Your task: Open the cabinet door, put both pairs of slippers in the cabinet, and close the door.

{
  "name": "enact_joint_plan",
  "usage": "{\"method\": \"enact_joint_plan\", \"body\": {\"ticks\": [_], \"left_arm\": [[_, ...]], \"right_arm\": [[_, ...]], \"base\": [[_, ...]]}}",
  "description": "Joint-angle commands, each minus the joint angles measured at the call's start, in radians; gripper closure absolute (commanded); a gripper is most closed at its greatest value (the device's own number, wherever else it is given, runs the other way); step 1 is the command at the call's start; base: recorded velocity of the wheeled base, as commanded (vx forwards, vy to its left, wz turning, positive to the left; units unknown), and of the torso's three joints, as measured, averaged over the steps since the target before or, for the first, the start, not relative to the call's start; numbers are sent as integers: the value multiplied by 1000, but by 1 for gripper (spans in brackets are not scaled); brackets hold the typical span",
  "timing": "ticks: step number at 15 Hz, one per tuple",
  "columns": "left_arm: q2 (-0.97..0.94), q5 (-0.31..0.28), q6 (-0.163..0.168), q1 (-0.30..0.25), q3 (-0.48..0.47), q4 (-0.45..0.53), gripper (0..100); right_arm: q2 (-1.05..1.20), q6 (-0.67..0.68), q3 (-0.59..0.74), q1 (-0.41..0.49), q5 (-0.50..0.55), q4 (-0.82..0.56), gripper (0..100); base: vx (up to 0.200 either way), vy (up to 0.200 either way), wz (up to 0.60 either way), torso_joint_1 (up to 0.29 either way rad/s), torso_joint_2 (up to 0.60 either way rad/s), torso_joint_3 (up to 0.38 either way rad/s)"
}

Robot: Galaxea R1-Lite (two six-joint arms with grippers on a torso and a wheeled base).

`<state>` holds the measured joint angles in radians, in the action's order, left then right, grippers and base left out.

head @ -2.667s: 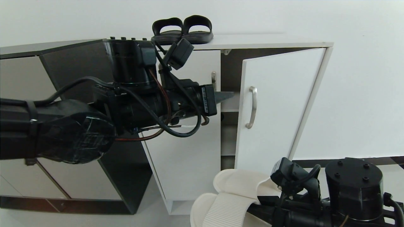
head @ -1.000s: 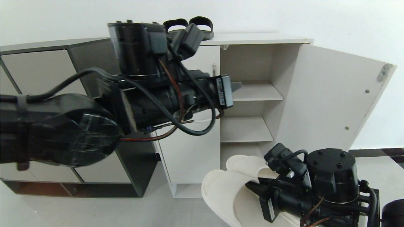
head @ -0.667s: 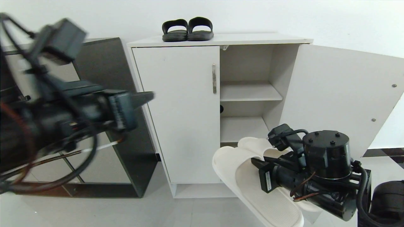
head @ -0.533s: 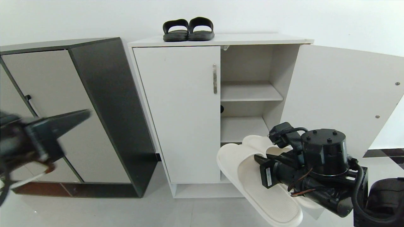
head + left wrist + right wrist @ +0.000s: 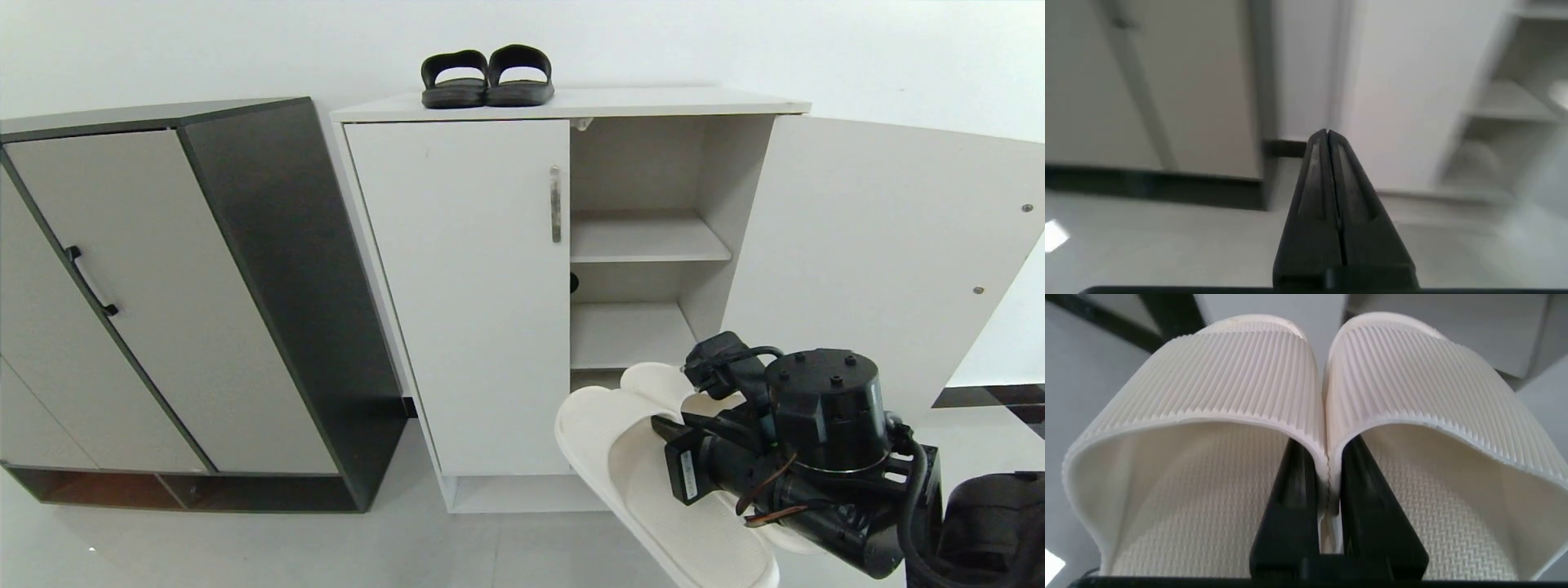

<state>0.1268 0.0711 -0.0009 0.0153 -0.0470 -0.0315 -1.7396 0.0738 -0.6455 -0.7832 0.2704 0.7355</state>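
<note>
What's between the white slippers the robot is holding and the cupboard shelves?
Nothing. In the head view the stretch from the white slippers in the right gripper to the shelves of the open cabinet is bare.

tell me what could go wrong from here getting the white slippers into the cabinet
1. The right gripper pinches the white slippers only by their touching inner strap edges, so one could slip out on the way in.
2. Held side by side, the pair is wide; an outer edge may catch the closed left door or a shelf front.
3. The open door stands close beside the gripper and could get bumped.
</note>
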Motion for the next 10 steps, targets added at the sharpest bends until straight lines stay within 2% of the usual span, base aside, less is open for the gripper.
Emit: {"method": "enact_joint_plan", "body": {"ticks": [1,2,4,6,10], "left_arm": [[-125,-129,35,-12,44,48,100],[-125,-140,74,-12,47,33,100],[-125,-137,71,-12,47,31,100],[-125,-137,41,-12,47,33,100],[-125,-137,36,-12,47,33,100]], "right_arm": [[-1,0,4,-16,0,1,100],[-3,1,4,-21,1,1,100],[-3,3,4,-21,3,1,100],[-9,6,-5,-21,3,1,100],[-25,6,-5,-25,4,2,100]], "base": [[0,0,0,0,0,0],[0,0,0,0,0,0],[0,0,0,0,0,0],[0,0,0,0,0,0],[0,0,0,0,0,0]]}}
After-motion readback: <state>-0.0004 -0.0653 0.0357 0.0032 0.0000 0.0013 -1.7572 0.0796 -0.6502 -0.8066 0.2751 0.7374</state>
